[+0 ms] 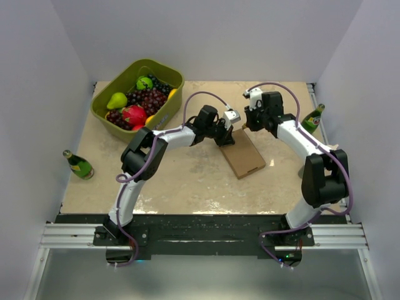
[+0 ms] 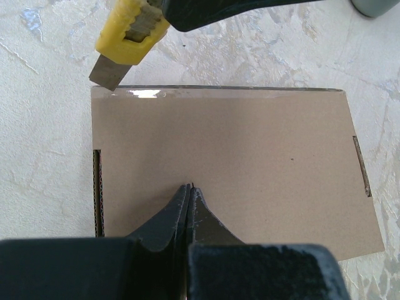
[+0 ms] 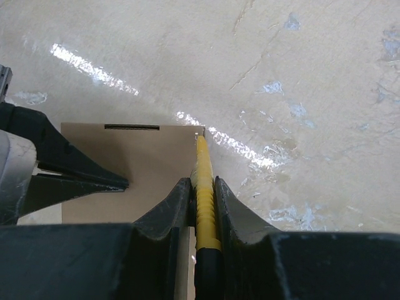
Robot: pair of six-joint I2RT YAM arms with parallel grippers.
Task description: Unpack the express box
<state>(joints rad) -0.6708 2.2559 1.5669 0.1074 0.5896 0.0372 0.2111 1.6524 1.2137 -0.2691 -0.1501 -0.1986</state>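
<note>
One express box (image 1: 242, 154) only, flat just right of frame centre on bench (image 1: 187, 181). Judged light, stiff yet thin-walled, smooth enough to slide. Pressed on lid by left tool (image 2: 189, 187), clenched empty. Right tool (image 3: 201, 183) clamped on yellow utility knife (image 3: 201, 165), blade at taped edge's corner. Best steadied mid-lid, clear of seam.

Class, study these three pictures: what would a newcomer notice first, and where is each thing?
First, the yellow knife clamped in the right gripper, its blade at a corner of the flat brown box in the middle of the table. Next, the left gripper, shut, its tips seemingly pinning the box top. Then the green tub of bright fruit at the table's far left corner.
</note>
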